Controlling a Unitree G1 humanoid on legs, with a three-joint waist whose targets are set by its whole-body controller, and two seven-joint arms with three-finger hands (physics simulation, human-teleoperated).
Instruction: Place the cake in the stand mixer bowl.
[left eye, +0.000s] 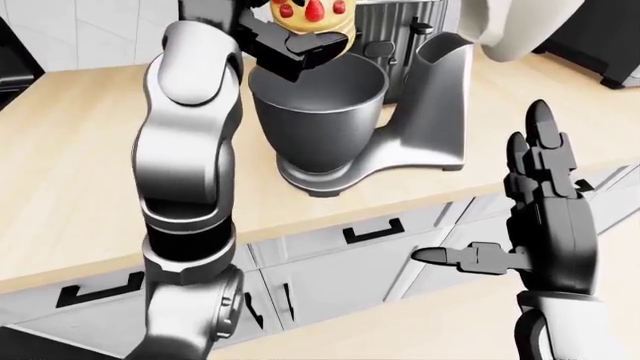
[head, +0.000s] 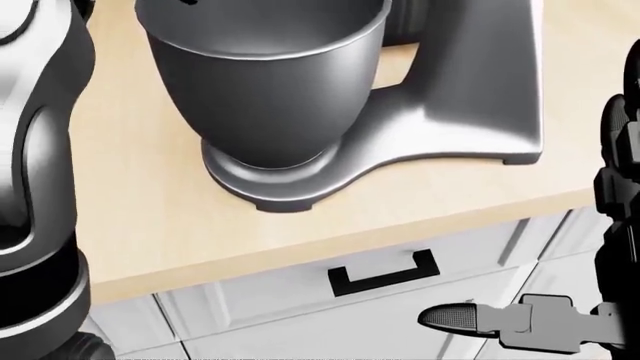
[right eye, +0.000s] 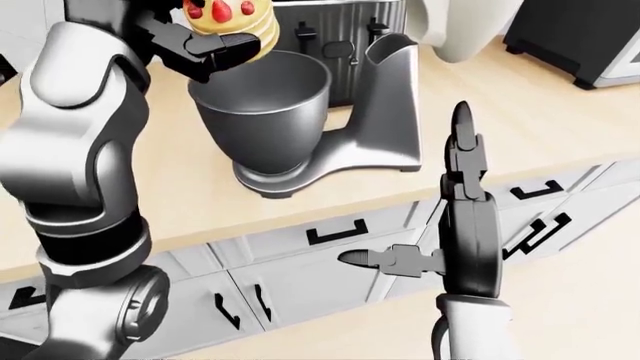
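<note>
Yellow cake (left eye: 310, 16) sits gripped in my left robot hand (left eye: 290, 46) just above the bowl (left eye: 318, 112) rim (right robot hand (left eye: 545, 217) idle, fingers spread), so I should centre it over the opening, lower, then release.

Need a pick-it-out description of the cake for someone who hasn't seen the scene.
Find the silver stand mixer on the wooden counter, then its grey bowl. Just above the bowl's rim, the left robot hand grips the cake. It is the only yellow thing there, with red berries on top, among grey and black metal.
</note>
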